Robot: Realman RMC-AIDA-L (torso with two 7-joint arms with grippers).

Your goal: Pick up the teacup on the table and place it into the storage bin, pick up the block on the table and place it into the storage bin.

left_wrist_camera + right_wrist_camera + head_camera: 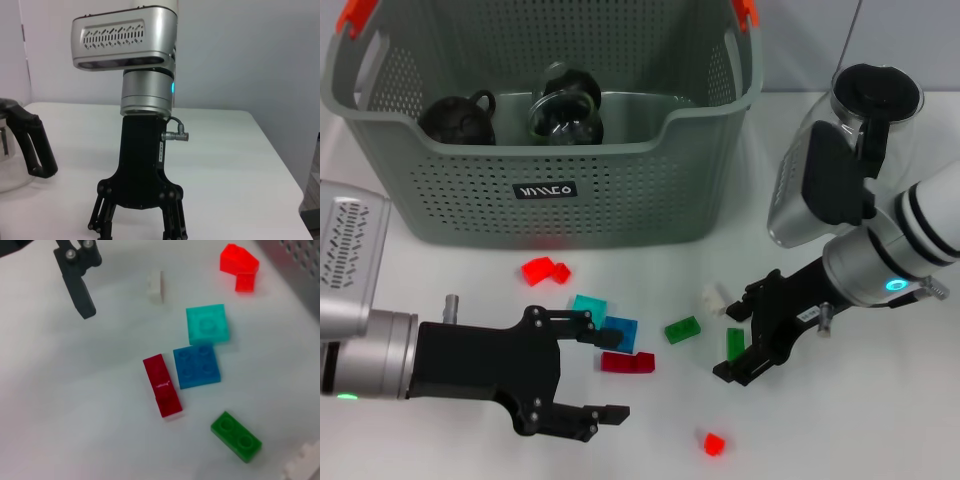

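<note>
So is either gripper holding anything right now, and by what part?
Nothing is held. The left gripper is open over the blue block, and the right gripper is open around the upright green block, not closed.

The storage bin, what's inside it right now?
Inside the storage bin, the head view shows a dark round teapot on the robot's left and a clear glass pot with a black handle beside it. The near wall hides the floor, so small blocks cannot be ruled out.

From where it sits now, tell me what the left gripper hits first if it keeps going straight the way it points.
Probably the blue block, with the dark red block just beyond. The open left gripper points along the table at them; its upper finger already overlaps the blue one, though height is unclear.
</note>
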